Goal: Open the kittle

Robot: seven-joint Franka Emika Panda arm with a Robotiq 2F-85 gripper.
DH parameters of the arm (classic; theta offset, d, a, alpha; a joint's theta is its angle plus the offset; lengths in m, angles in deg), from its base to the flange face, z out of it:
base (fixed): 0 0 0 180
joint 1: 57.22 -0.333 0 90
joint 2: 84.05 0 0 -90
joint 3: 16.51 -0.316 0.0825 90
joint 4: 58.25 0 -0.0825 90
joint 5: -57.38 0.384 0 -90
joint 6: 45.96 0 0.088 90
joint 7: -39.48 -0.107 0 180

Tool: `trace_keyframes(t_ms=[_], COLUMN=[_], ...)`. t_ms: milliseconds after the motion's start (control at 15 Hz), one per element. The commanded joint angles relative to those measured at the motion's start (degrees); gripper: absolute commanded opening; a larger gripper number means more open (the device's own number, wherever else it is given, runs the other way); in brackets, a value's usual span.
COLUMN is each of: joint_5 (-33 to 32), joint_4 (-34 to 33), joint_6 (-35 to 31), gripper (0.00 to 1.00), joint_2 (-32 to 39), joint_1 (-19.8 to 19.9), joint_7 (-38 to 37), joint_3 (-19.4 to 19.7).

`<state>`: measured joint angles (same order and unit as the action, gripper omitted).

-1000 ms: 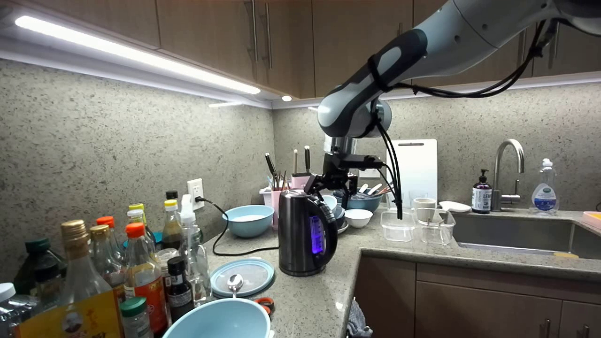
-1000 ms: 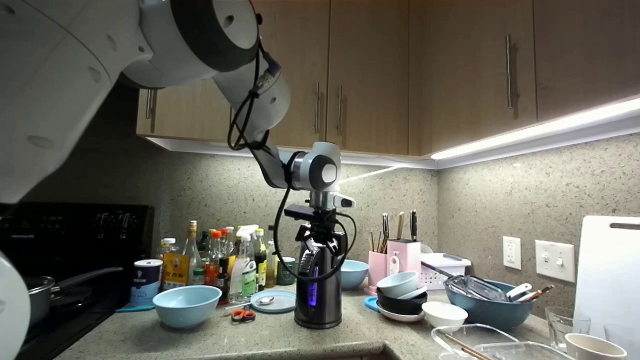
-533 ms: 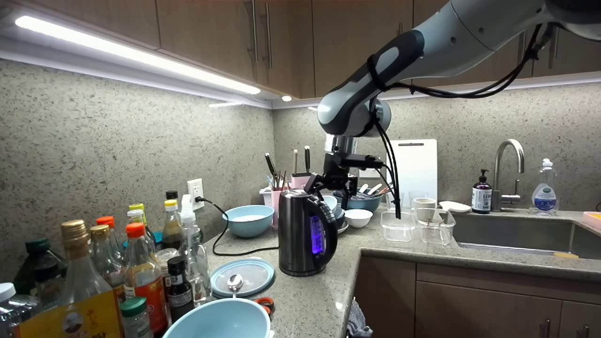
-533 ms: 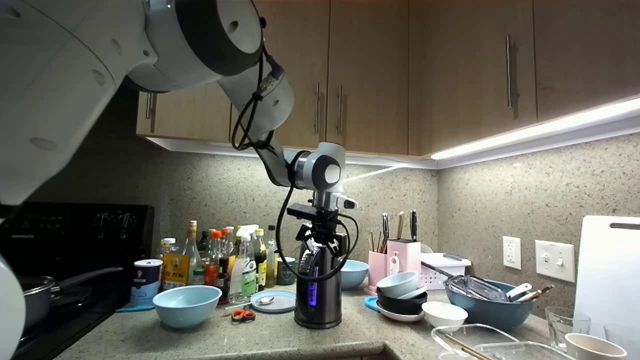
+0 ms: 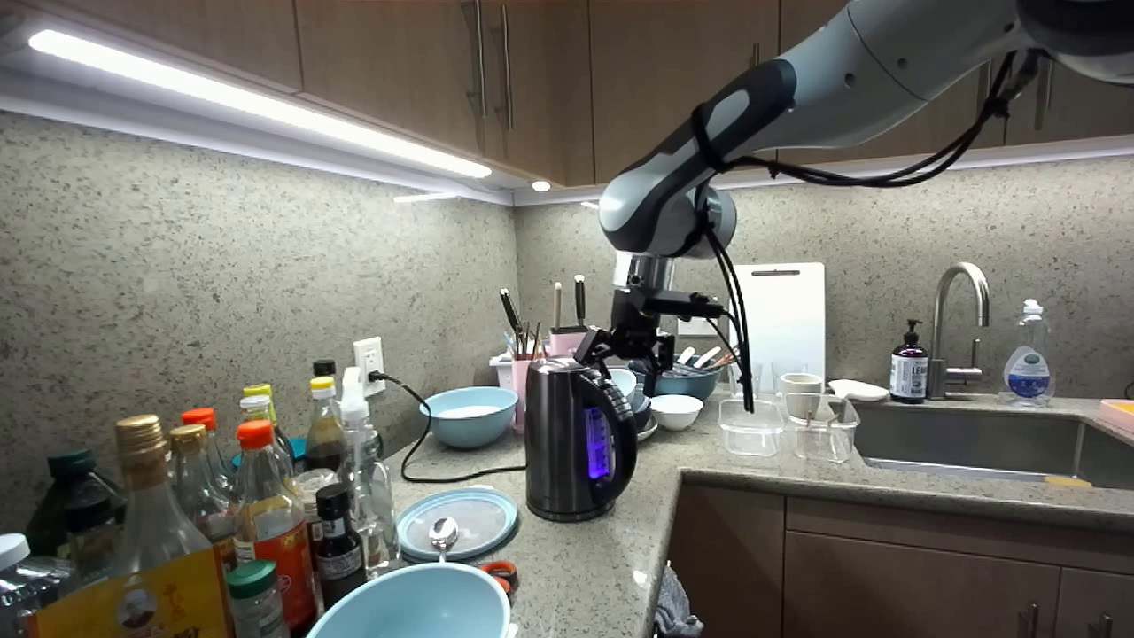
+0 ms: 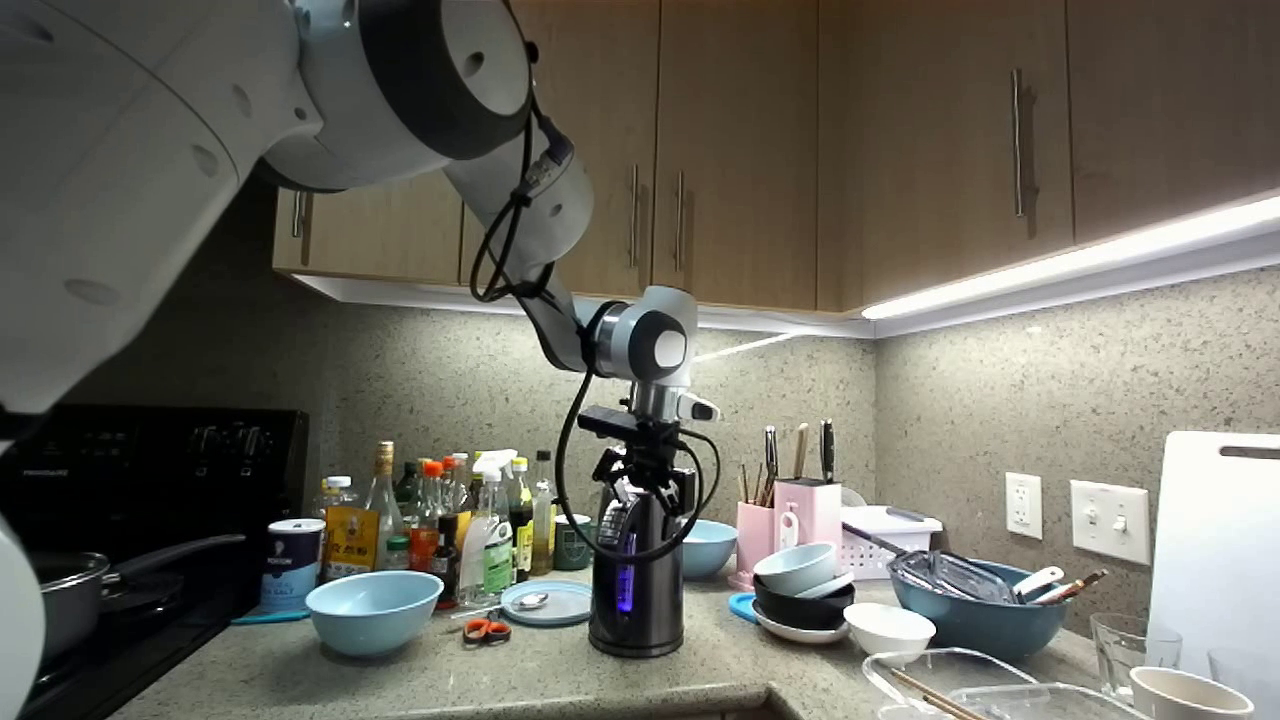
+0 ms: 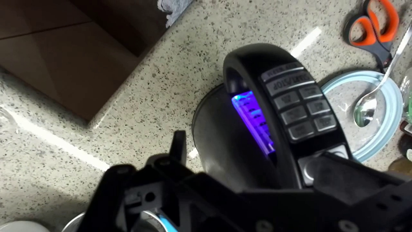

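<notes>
Pincer [image 7: 248, 147], fingers [image 7: 179, 145] spread, at the handle [image 7: 278, 96] of the kettle [image 5: 556, 443], which stands upright beneath it on a speckled counter [image 5: 576, 585]. Above the pincer: wooden cupboards [image 5: 673, 89] and a lit lamp strip [image 5: 257, 103]. Behind it: a mottled wall [image 6: 780, 385]. Well apart from it: a sink [image 5: 966, 439].

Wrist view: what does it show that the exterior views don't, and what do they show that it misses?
Only the wrist view: a readable START/STOP key on the handle of the electric kettle; in both exterior views its lettering can't be read.

Only the exterior views: the robot arm, the upper cabinets, the white cutting board and the pink knife block.

Shared: the electric kettle with its purple-blue lit window, the end effector, the orange-handled scissors, and the spoon on the blue-rimmed lid.
</notes>
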<state>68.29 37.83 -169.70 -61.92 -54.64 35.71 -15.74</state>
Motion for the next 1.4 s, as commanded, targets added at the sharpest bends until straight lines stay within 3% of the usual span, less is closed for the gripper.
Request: trace_keyframes(t_ms=[0, 1333], joint_5=[-0.6, 2.9], joint_4=[-0.8, -7.4], joint_6=[2.3, 11.2], gripper=[1.0, 1.0], joint_2=[3.3, 8.1], joint_1=[0.3, 2.3], joint_7=[1.0, 1.4], joint_3=[-0.1, -0.1])
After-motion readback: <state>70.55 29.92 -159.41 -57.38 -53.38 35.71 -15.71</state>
